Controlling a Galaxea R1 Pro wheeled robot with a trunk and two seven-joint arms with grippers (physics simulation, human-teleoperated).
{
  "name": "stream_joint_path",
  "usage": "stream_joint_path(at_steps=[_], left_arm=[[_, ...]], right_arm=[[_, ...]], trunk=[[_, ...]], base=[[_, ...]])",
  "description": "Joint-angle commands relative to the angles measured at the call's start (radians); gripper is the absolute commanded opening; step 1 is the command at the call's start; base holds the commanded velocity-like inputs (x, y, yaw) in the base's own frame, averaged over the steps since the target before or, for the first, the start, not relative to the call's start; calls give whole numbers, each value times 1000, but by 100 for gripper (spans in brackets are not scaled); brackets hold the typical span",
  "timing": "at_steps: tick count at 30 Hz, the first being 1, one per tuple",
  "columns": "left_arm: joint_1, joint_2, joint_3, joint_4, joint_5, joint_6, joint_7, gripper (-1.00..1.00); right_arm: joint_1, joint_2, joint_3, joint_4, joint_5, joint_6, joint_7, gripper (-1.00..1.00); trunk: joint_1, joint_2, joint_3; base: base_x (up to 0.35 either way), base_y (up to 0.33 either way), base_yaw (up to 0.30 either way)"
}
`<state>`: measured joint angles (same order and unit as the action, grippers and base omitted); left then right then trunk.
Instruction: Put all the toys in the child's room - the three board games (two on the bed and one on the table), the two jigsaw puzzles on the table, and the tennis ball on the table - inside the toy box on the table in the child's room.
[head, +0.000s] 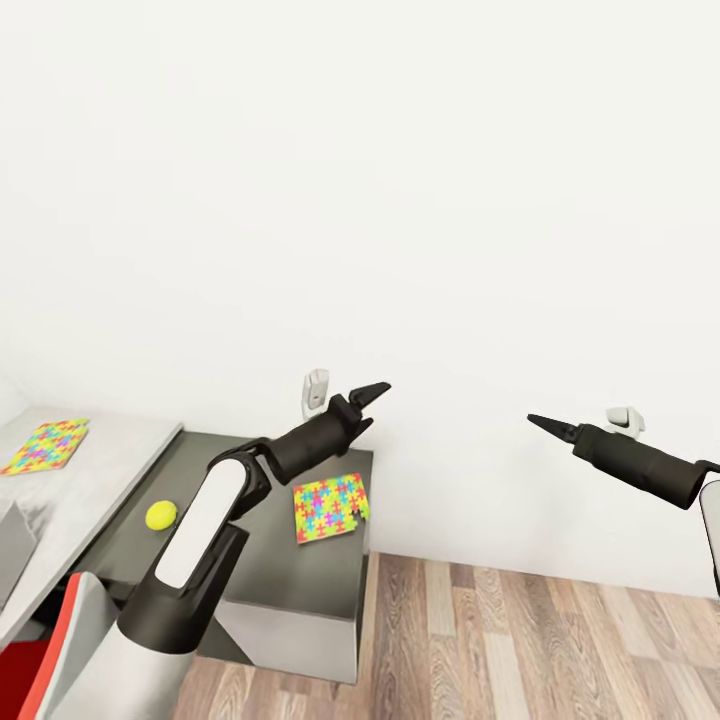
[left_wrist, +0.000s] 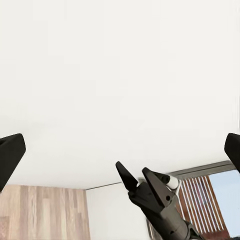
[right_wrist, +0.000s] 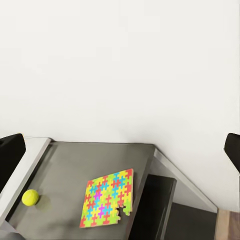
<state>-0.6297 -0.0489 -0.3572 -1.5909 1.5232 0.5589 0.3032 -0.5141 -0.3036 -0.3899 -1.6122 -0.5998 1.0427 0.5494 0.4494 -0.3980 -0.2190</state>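
One jigsaw puzzle (head: 330, 507) (right_wrist: 108, 198) lies flat on the dark wing of the table (head: 270, 580), near its right edge. A second jigsaw puzzle (head: 45, 445) rests on the light grey top at far left. The tennis ball (head: 160, 515) (right_wrist: 30, 197) sits on the dark wing, left of the nearer puzzle. My left gripper (head: 368, 393) (left_wrist: 120, 150) hangs open and empty above the nearer puzzle. Over the floor to the right, my right gripper (head: 540, 422) (left_wrist: 134, 172) (right_wrist: 120, 150) is open too. Board games and bed are out of view.
A white wall stands close behind the table. Wood-plank floor (head: 520, 640) lies to the right of the table. A grey corner (head: 10, 545) at the left edge is too cropped to identify.
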Motion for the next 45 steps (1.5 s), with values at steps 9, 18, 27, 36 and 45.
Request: stream_joint_path(at_steps=[9, 18, 27, 36, 45], left_arm=[[5, 5, 41, 2, 12, 68, -44, 100], [20, 12, 57, 7, 4, 79, -71, 100], [25, 34, 100, 31, 4, 83, -82, 100], [27, 44, 117, 40, 5, 84, -85, 100], [28, 46, 123, 48, -3, 84, -71, 100]], right_arm=[[-1, 0, -1, 0, 8, 5, 14, 100], [-2, -1, 0, 0, 5, 5, 16, 100], [-3, -1, 1, 0, 4, 5, 15, 100], [-3, 0, 1, 1, 6, 5, 12, 100], [-3, 0, 0, 1, 6, 5, 11, 100]], trunk=[[1, -2, 12], [1, -2, 17], [1, -2, 15], [1, -2, 10], [1, -2, 9]], base=[[0, 0, -101], [0, 0, -80], [0, 0, -205], [0, 0, -253], [0, 0, -273]])
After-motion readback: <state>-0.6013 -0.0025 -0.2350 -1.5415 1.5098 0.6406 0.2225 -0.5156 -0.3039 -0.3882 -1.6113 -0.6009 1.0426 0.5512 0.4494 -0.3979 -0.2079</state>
